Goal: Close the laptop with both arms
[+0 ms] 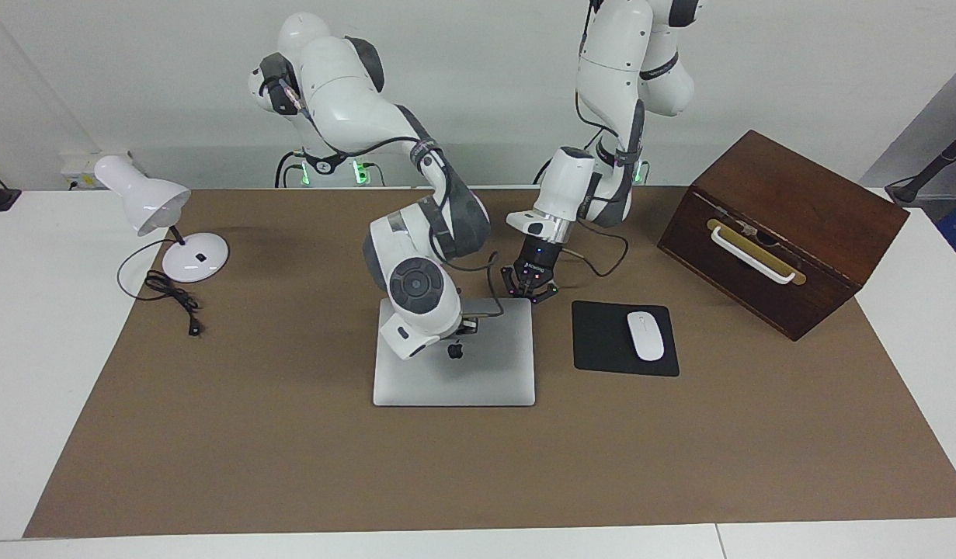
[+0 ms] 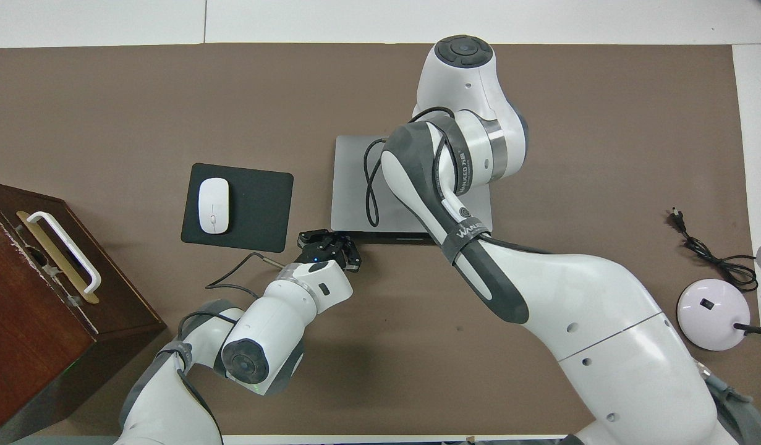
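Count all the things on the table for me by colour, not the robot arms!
White: 2 - lamp, mouse
Black: 1 - mousepad
Silver: 1 - laptop
Brown: 1 - wooden box
Total: 5

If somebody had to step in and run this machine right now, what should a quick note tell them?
Left gripper: shut, holds nothing, at the laptop's corner nearest the robots, toward the mousepad.
Right gripper: shut, empty, over the lid beside the logo; whether it touches cannot be told.
Laptop: mid-table, lid nearly down, between the lamp and the mousepad with its mouse.
Done: laptop lid lowered almost shut.
Left: probably pressing the lid fully shut, then lifting both arms clear.
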You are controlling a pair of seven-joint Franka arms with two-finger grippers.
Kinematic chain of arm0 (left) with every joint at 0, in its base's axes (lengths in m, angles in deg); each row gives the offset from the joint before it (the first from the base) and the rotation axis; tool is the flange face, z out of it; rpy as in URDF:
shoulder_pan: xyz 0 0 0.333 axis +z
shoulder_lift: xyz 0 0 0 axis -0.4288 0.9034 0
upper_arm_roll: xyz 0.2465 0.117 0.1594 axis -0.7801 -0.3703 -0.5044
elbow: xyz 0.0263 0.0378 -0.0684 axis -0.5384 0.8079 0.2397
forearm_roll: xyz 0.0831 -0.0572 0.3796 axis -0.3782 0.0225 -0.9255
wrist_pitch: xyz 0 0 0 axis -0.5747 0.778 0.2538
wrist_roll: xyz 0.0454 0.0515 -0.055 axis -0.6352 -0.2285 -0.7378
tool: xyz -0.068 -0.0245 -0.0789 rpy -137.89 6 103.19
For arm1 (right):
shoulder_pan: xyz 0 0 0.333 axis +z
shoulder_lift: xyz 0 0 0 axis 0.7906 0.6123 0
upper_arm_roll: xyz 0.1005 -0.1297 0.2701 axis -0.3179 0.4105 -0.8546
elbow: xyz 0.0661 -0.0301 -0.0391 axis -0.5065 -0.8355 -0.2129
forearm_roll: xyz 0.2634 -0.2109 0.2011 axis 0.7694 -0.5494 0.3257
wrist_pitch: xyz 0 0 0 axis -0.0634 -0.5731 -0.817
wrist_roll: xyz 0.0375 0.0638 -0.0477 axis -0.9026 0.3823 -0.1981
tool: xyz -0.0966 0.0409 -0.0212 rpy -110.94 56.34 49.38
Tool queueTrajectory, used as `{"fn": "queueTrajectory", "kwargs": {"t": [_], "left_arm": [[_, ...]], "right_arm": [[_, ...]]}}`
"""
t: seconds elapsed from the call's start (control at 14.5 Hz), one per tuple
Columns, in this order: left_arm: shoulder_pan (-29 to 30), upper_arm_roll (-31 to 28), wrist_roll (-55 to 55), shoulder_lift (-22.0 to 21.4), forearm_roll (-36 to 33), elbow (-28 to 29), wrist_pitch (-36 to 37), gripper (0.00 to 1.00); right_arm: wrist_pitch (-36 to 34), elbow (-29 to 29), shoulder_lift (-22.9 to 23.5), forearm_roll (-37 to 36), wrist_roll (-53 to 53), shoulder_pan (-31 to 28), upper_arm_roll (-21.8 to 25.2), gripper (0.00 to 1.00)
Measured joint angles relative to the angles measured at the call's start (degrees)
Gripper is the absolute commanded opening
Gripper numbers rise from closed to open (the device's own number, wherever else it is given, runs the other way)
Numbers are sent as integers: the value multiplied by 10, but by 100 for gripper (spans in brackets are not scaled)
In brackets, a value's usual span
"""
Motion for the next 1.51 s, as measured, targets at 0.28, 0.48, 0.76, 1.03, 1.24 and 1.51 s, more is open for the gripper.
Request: {"fn": "queueTrajectory", "kwargs": {"t": [0.28, 0.48, 0.76, 1.03, 1.24, 1.51], "left_arm": [[0, 0, 0, 0, 0, 0, 0, 0], [0, 0, 0, 0, 0, 0, 0, 0], [0, 0, 0, 0, 0, 0, 0, 0], [0, 0, 0, 0, 0, 0, -1, 0], [0, 0, 0, 0, 0, 0, -1, 0], [0, 0, 0, 0, 0, 0, -1, 0]], "right_arm": [[0, 0, 1, 0, 2, 0, 0, 0], [0, 0, 4, 1, 2, 0, 0, 0], [0, 0, 4, 1, 2, 0, 0, 0], [0, 0, 4, 7, 2, 0, 0, 0], [-5, 3, 4, 12, 2, 0, 0, 0], [-55, 15, -8, 17, 2, -10, 1, 0]]}}
